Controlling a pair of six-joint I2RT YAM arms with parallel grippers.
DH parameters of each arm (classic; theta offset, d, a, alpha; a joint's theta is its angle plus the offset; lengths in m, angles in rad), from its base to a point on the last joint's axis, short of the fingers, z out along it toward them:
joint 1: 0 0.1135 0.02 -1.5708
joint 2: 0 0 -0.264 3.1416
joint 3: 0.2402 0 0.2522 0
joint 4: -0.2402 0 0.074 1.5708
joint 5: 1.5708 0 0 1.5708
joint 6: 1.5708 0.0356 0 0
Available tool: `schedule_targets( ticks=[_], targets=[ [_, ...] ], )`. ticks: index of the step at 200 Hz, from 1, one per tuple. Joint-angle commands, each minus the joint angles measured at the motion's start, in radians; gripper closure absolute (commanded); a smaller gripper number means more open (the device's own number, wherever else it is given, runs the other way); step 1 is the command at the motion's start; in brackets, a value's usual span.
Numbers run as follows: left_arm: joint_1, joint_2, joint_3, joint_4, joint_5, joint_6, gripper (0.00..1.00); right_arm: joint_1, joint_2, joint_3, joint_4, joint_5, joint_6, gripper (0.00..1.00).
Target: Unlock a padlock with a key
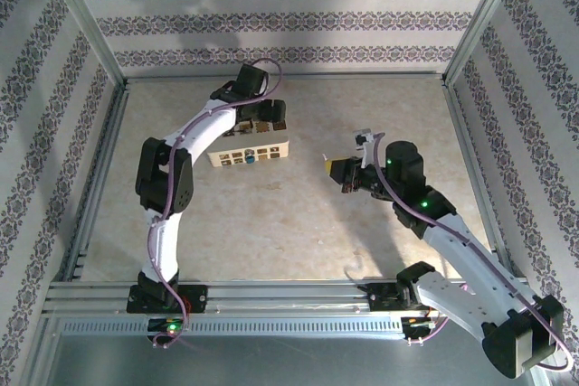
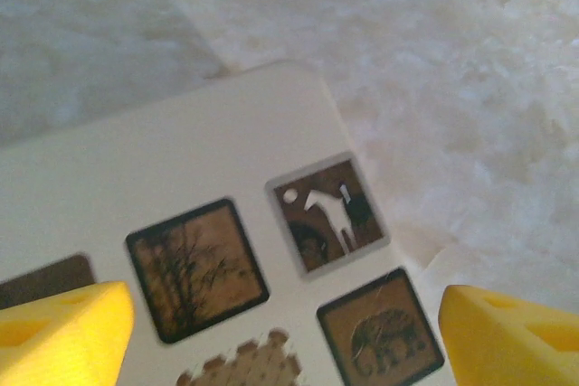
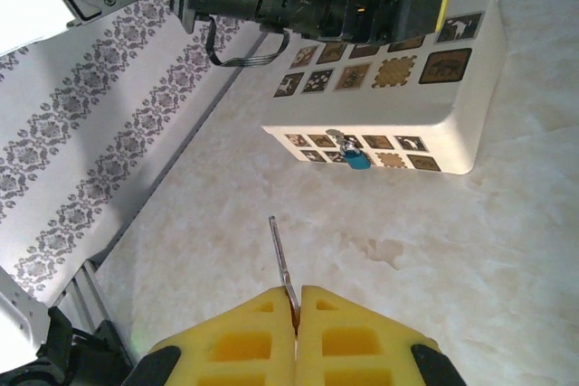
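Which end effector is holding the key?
The right end effector: its yellow fingers are pinched shut on the thin metal key. The left end effector hangs spread open above the white box.

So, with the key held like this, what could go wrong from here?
The right end effector pinches the key only at its end, so it may twist or slip on meeting the padlock. The left end effector hangs open over the box, not gripping it, so the box may slide when pushed.
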Motion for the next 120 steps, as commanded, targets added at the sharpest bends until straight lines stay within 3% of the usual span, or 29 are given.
schedule_targets(
  ticks=[1,48,120],
  targets=[
    [0.007,0.057,0.084,-0.094,0.018,0.029,0.13,-0.014,-0.032,-0.017,-0.024,0.023,-0.019,1.0],
    [0.004,0.135,0.175,-0.164,0.07,0.03,0.13,-0.027,-0.063,-0.026,-0.06,0.028,-0.031,1.0],
    [-0.056,0.09,0.056,-0.147,0.095,0.045,0.13,-0.087,-0.104,-0.017,-0.134,0.029,-0.054,1.0]
  ],
)
